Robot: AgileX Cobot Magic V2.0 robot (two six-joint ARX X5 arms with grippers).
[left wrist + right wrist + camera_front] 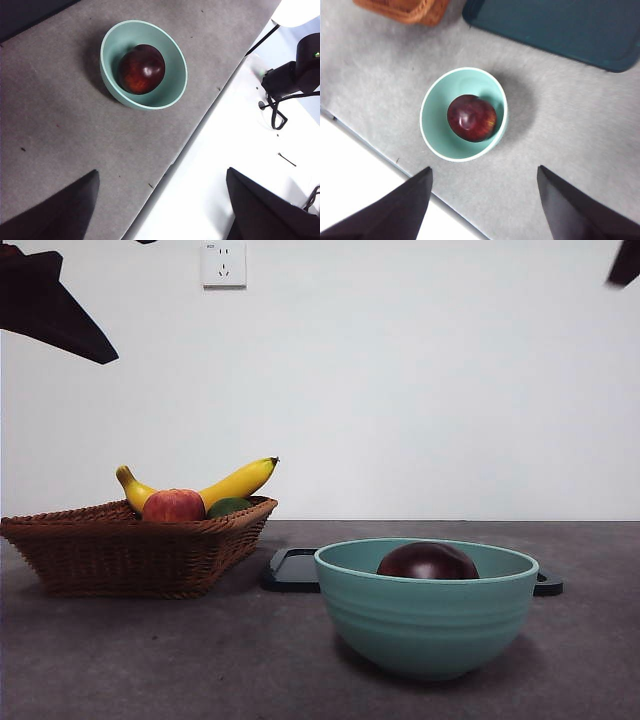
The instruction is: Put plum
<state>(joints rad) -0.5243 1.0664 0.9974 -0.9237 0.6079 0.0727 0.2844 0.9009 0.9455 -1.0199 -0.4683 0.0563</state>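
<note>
The plum [427,562], dark maroon and glossy, lies inside the teal bowl [425,625] near the front of the table. It also shows in the left wrist view [141,69] and in the right wrist view [471,118], resting in the bowl [111,60] [436,135]. My left gripper [162,200] is open and empty, high above the table's edge, apart from the bowl. My right gripper [485,200] is open and empty, high above the bowl. In the front view only black arm tips show at the top corners [50,305] [625,262].
A wicker basket [130,550] at the left holds a banana [230,483], a red-and-yellow apple [173,506] and a green fruit [228,507]. A dark tray [292,570] lies flat behind the bowl, also in the right wrist view [555,25].
</note>
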